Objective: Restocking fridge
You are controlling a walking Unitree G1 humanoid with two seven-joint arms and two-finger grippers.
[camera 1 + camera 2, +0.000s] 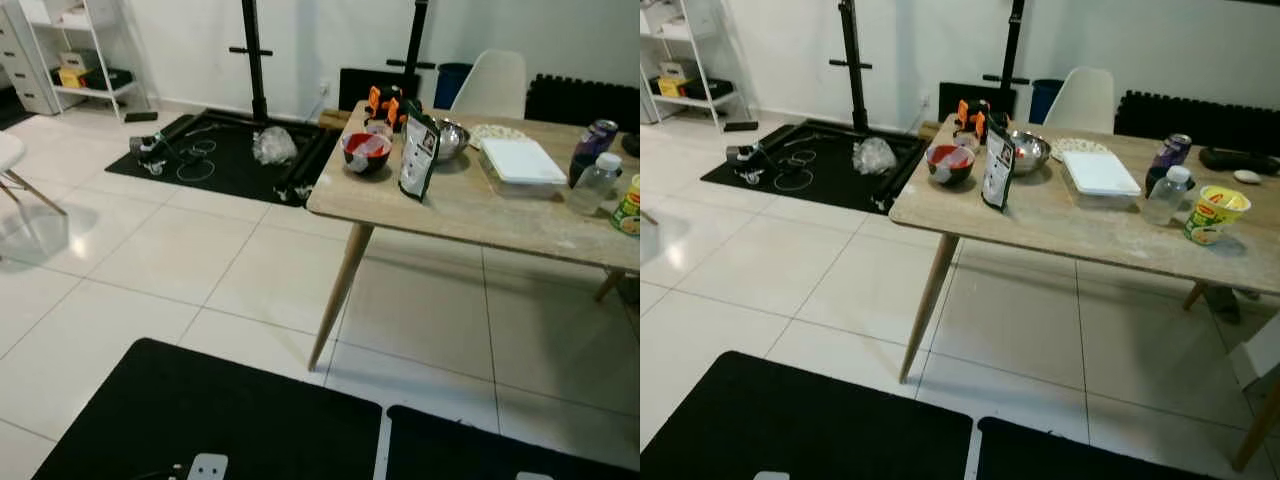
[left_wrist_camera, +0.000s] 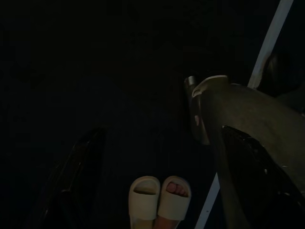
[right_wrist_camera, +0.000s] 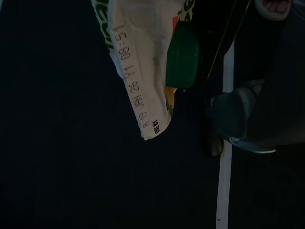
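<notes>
The room is evenly bright, with soft glare on the white floor tiles point(image 1: 60, 235) at nine o'clock; both wrist views are very dark.

Table point(image 1: 1080, 225): pale wood grain. Floor point(image 1: 150, 270): white tiles. Mats point(image 1: 210, 420): black. Bowl point(image 1: 950, 160) at the table's left edge: black, red and white inside. Pouch point(image 1: 996, 170): black and white. Cup point(image 1: 1215, 213): yellow and green. Carton point(image 3: 143, 62): white, green cap, dark date print. Slippers point(image 2: 159, 196): cream.
</notes>
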